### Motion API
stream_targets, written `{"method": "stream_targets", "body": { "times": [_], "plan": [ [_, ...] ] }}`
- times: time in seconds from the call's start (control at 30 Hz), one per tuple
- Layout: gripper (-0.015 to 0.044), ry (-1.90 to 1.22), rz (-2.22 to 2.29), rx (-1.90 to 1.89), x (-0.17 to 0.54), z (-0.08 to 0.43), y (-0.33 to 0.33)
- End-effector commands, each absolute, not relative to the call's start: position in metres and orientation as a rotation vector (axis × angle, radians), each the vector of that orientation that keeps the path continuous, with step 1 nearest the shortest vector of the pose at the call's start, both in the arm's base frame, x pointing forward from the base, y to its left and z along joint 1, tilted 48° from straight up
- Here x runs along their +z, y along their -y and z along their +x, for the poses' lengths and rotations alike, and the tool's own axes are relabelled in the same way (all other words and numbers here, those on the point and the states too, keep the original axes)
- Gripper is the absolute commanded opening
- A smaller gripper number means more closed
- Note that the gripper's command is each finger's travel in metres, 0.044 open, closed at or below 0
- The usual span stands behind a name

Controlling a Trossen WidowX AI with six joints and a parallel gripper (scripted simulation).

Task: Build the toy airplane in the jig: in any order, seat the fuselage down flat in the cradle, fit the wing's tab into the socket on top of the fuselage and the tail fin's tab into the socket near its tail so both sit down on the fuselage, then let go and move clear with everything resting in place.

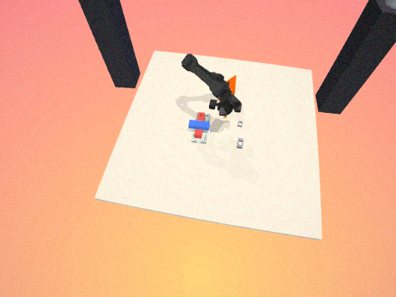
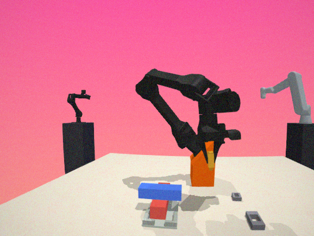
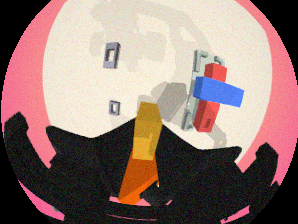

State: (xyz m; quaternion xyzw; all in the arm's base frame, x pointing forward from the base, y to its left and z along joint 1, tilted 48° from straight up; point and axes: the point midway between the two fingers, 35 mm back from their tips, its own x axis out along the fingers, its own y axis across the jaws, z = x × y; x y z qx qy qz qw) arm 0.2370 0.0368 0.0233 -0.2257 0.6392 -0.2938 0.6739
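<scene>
The red fuselage [image 1: 198, 133] [image 2: 158, 210] [image 3: 215, 71] lies along the pale grey jig [image 1: 204, 139] [image 2: 171, 224] [image 3: 198, 60] and looks flat in its cradle. The blue wing [image 1: 199, 124] [image 2: 159, 192] [image 3: 217, 91] lies across the top of the fuselage; its tab is hidden. A small dark slot shows near the fuselage's lower end in the wrist view. My gripper [image 2: 211, 160] [image 3: 149, 122] is shut on the yellow tail fin [image 1: 225, 116] [image 2: 211, 165] [image 3: 146, 145]. It holds the fin upright in the air, beside the jig and well above the table.
Two grey hollow holders, a small one [image 2: 237, 199] [image 3: 110, 109] and a larger one [image 2: 259, 225] [image 3: 111, 64], stand on the white table [image 1: 154, 178], across from the jig. An orange block [image 2: 202, 177] stands at the arm's foot, behind the fin in the exterior view.
</scene>
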Motion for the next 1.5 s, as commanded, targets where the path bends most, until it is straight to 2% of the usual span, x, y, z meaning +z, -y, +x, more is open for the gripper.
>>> {"method": "stream_targets", "body": {
  "times": [0.0,1.47],
  "plan": [
    [0.0000,-1.437,-0.520,-0.654,0.032,0.236,-0.024],
    [0.0000,-1.451,-0.621,-0.670,0.102,0.195,0.089]
  ]
}}
